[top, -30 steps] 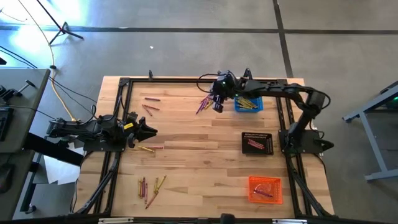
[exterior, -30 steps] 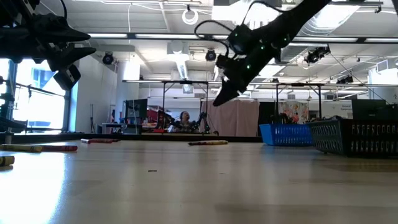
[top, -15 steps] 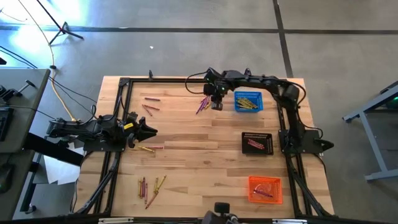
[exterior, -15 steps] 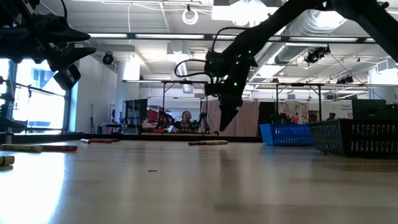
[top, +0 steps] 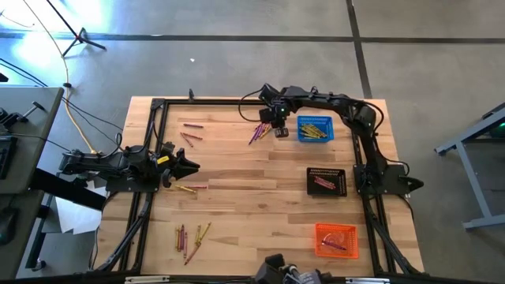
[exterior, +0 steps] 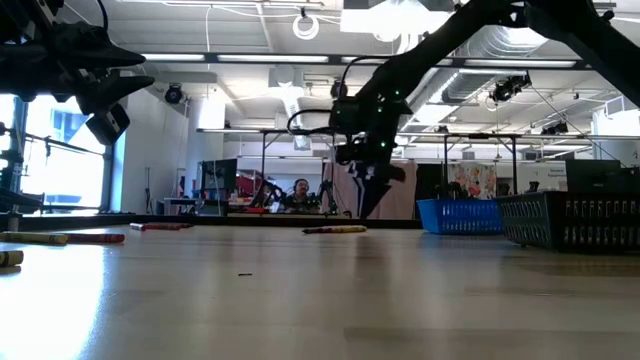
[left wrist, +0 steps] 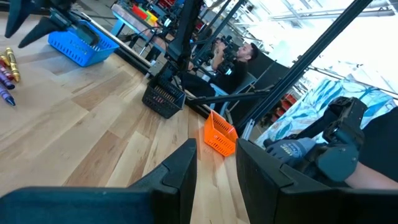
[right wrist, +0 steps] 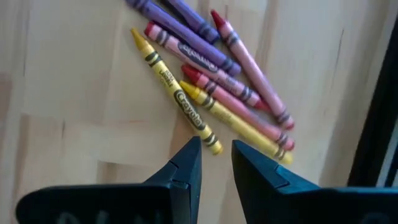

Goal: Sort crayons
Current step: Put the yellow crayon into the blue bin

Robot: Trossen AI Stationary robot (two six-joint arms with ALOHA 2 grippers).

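Note:
A pile of yellow, red, pink and purple crayons lies flat on the wood at the far middle of the table. My right gripper hangs open just above the pile's near end, pointing steeply down, with nothing between its fingers. The end of a yellow crayon lies below the fingertips. Other crayons lie scattered at the far left, the middle left and the near left. My left gripper waits open and level at the table's left side.
A blue basket holding crayons stands just right of my right gripper. A black basket and an orange basket sit along the right side. A black frame edges the table. A person sits beyond the table.
My right gripper has tipped from a slant to pointing almost straight down, rolled about its own line, and sunk toward the crayon pile beside the blue basket. The gap between its fingers looks the same. The crayons have kept still.

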